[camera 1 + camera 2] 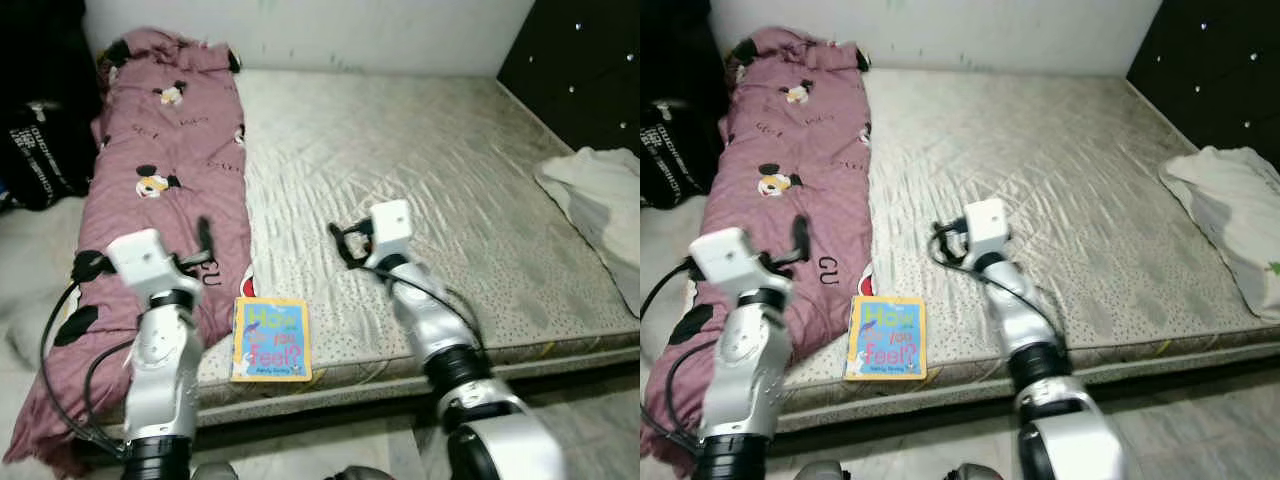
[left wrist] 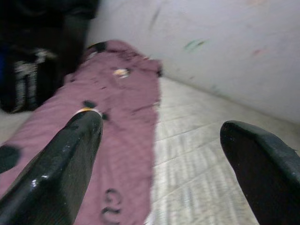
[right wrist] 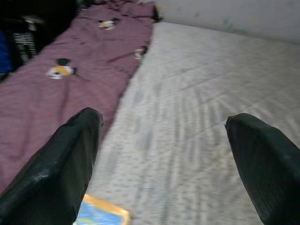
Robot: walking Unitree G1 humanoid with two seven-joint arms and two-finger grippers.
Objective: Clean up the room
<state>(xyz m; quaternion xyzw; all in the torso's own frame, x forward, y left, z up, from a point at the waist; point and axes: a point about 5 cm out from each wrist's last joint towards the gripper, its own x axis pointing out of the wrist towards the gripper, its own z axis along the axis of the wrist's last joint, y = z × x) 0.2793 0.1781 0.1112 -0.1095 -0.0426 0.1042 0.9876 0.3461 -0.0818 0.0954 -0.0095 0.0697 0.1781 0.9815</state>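
A mauve blanket (image 1: 170, 150) printed with cartoon mice lies in a long heap along the left side of the grey mattress (image 1: 430, 170). A colourful picture book (image 1: 271, 340) lies flat at the mattress's front edge, just right of the blanket's lower end. My left gripper (image 1: 205, 240) hovers over the lower part of the blanket, open and holding nothing. My right gripper (image 1: 342, 240) is raised above the bare mattress, right of and beyond the book, also open and holding nothing. In the right wrist view the book's corner (image 3: 101, 213) lies below the fingers.
A crumpled white cloth (image 1: 600, 195) rests on the mattress's right edge. A black bag (image 1: 40, 150) stands on the left beside the bed. A dark padded panel (image 1: 585, 60) rises at the back right, and a pale wall runs behind the bed. Tiled floor (image 1: 300, 450) lies below the front edge.
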